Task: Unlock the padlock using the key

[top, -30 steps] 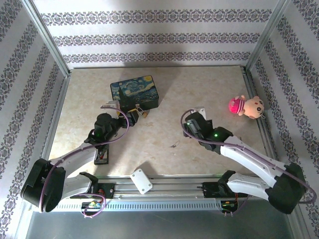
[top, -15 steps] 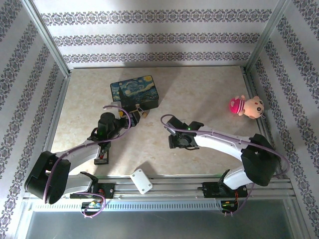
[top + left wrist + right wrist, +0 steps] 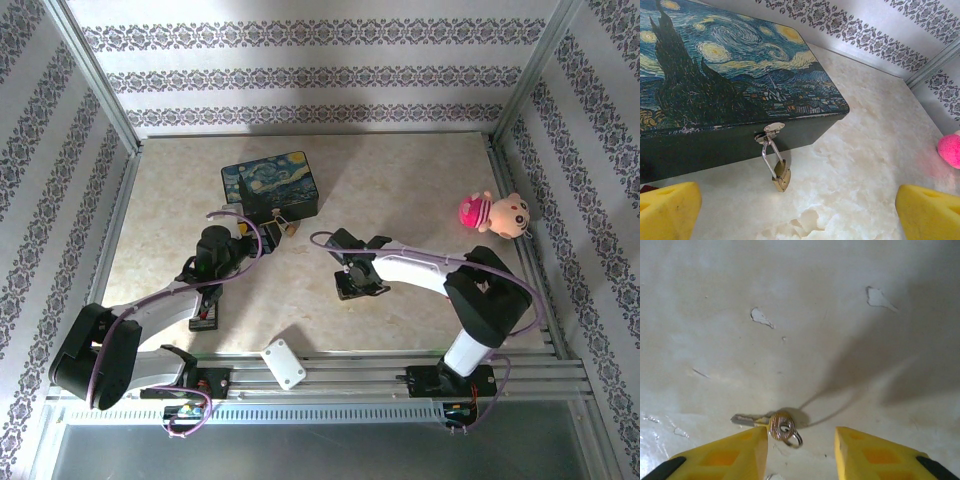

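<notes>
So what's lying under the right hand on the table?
The key lies flat on the table, between the right hand's yellow fingers. Its round head, ring and blade tip show. The table under the fingers themselves is covered.

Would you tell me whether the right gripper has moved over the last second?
Yes: the right gripper has swung left, away from the plush toy, and down over the key.
</notes>
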### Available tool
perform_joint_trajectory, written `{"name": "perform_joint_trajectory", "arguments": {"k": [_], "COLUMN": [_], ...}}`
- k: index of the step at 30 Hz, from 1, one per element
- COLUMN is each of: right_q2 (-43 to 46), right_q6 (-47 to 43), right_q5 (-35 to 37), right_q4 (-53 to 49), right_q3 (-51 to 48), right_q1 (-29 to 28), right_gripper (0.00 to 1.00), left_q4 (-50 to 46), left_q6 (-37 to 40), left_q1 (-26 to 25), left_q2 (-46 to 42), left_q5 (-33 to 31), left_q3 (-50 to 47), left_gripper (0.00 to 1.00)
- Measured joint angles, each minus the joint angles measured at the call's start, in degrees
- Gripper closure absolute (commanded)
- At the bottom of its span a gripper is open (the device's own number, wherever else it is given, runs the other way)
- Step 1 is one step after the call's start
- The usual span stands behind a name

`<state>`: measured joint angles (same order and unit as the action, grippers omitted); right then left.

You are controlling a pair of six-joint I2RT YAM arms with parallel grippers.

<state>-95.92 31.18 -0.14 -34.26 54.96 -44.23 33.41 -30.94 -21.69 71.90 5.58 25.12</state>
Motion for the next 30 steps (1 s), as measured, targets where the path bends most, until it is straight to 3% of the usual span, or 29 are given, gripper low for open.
{"name": "perform_joint_trajectory", "arguments": {"k": [9,22,30], "right_q2": [-1.70,-1.38,0.68], "right_q6": [-1.42,-1.31,-1.16], "right_q5": [-1.95,-2.27,-2.25], "right_q4": [1.14,1.27,0.57], "right_q3": [0.66,0.81,0.81], "right_q1": [0.00,0.00,0.24], "right_gripper": [0.72,0.99,1.00], "left_q4": [0.00,-0.26,-1.90], "left_q6": [-0.70,-0.87,-0.83], "left_q1": [0.00,0.00,0.00], "left_q2": [0.00,0.00,0.00], "left_q5": [-0.02,-0.20,0.02], "left_q3": [0.00,0.87,1.99], "left_gripper": [0.01,0.01,0.01]}}
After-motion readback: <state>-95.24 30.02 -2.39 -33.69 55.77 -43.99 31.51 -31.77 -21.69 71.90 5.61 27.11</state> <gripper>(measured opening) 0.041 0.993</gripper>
